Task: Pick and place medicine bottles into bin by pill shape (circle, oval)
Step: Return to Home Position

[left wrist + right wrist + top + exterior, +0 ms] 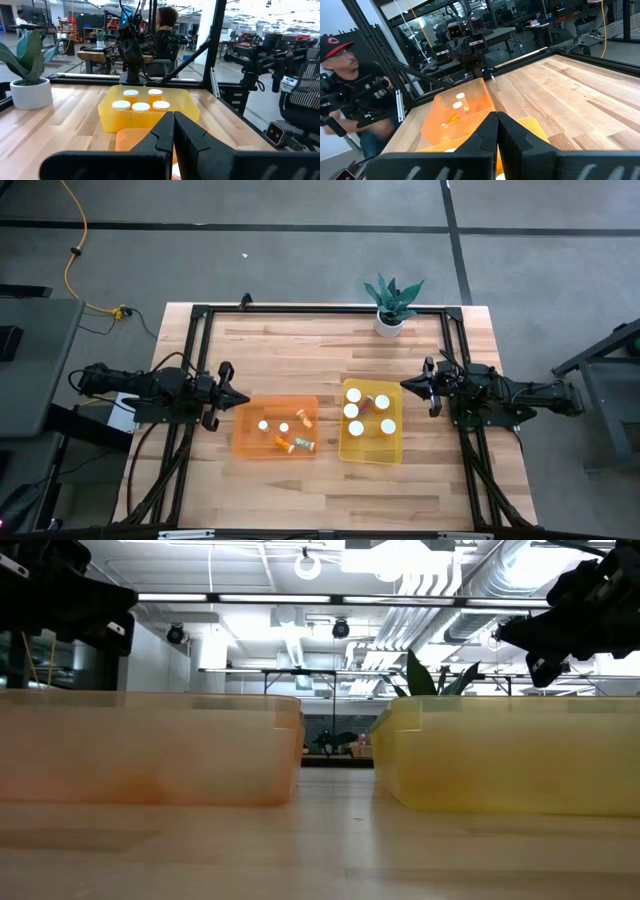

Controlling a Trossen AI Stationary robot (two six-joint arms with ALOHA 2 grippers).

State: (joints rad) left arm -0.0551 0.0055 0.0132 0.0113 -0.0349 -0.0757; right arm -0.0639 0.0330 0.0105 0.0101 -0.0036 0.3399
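- Left gripper (173,117) fills my left wrist view, fingers pressed together on nothing. It hovers just beside the orange bin's (240,448) outer far corner.
- Right gripper (497,119) is likewise closed and empty, raised above the table (300,350) just beside the yellow bin's (372,454) outer far corner.
- Bottles (284,428): a handful stand or lie in the orange bin, and five white caps (141,106) show in the yellow bin.
- I see none out on the table, so I judge the sorting done.
- Both arms reach in low and level from their own sides. Nothing looks left to do.
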